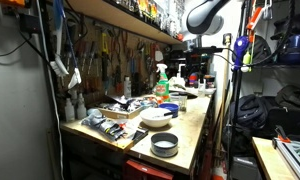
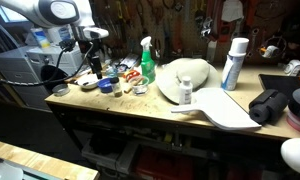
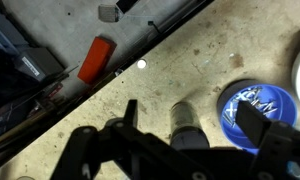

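Grey cylinder (image 3: 187, 130) sits on surface well below wide-open claw (image 3: 193, 113); risk: off-centre closing could topple it against blue tin (image 3: 242, 100) just beside.

Arm (image 2: 52, 11): glossy white rounded shells with dark grey bands at the joints, upper left of frame; same finish in both exterior views. Wrist section dark. Gripper (image 3: 193, 120): matt black throughout. Wrist view, bottom edge: two blocky black fingers (image 3: 128, 112) on pivoted linkage bars, edges squared, surfaces plain.
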Robot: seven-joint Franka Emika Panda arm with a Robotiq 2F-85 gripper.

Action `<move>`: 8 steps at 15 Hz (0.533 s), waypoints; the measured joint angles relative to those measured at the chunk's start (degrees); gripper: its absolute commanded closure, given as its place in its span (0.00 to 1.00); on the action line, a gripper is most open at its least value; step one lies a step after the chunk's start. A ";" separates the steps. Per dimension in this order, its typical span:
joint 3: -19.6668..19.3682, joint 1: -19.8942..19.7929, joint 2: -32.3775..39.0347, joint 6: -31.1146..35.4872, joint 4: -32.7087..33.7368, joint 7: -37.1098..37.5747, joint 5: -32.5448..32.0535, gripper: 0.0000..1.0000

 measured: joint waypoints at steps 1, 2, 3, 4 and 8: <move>-0.05 0.00 0.06 0.53 0.03 0.25 0.00 0.00; -0.20 -0.01 0.34 1.96 0.03 0.42 0.00 0.00; -0.49 -0.03 0.92 3.97 0.02 0.50 0.00 0.00; -0.88 -0.05 1.73 5.97 0.02 0.51 0.25 0.00; -1.90 -0.05 5.90 12.59 0.02 0.50 1.80 0.00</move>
